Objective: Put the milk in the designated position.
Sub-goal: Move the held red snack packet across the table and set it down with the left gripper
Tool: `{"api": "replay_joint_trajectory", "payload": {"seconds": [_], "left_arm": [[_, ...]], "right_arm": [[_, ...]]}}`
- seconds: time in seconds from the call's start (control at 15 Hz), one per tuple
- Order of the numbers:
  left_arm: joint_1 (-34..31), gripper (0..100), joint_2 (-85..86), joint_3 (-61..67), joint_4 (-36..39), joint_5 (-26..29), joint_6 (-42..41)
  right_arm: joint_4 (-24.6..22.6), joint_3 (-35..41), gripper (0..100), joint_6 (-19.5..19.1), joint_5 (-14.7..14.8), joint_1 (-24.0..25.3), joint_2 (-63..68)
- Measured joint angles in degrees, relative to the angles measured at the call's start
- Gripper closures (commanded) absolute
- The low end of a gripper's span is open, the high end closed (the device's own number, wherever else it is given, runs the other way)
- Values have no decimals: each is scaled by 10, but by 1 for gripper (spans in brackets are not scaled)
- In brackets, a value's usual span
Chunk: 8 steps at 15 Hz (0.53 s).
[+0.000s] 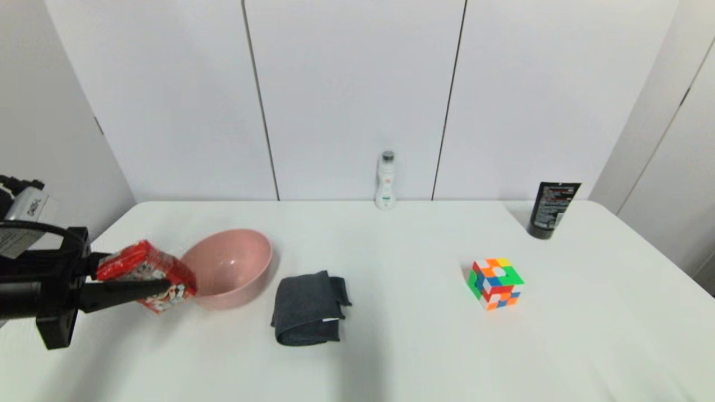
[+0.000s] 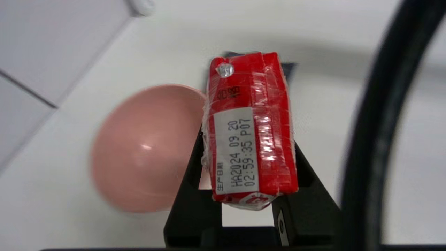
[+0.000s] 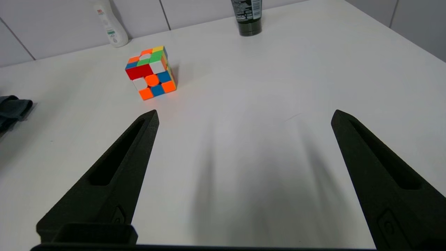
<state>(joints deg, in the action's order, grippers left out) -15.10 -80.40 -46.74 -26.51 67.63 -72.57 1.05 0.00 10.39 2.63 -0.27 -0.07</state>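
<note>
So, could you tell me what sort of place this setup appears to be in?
Probably a robot test bench: a bare white table before plain white wall panels, with unrelated props such as a puzzle cube and pink bowl.

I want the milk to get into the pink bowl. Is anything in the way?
Nothing visible is. The left gripper holds the milk in the air right beside the pink bowl, and the bowl looks empty. The right gripper hangs open, far away.
</note>
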Motion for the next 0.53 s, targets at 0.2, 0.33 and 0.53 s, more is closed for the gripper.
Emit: {"api": "replay_joint_trajectory", "payload": {"seconds": [0.2, 0.33, 0.53], "left_arm": [[-25, 100, 1, 39, -136, -2, -153], [-31, 100, -8, 50, -179, -16, -198], [-32, 100, -26, 49, -179, -61, -183]], "right_arm": [[0, 0, 0, 0, 0, 0, 0], [0, 0, 0, 0, 0, 0, 0], [0, 0, 0, 0, 0, 0, 0]]}}
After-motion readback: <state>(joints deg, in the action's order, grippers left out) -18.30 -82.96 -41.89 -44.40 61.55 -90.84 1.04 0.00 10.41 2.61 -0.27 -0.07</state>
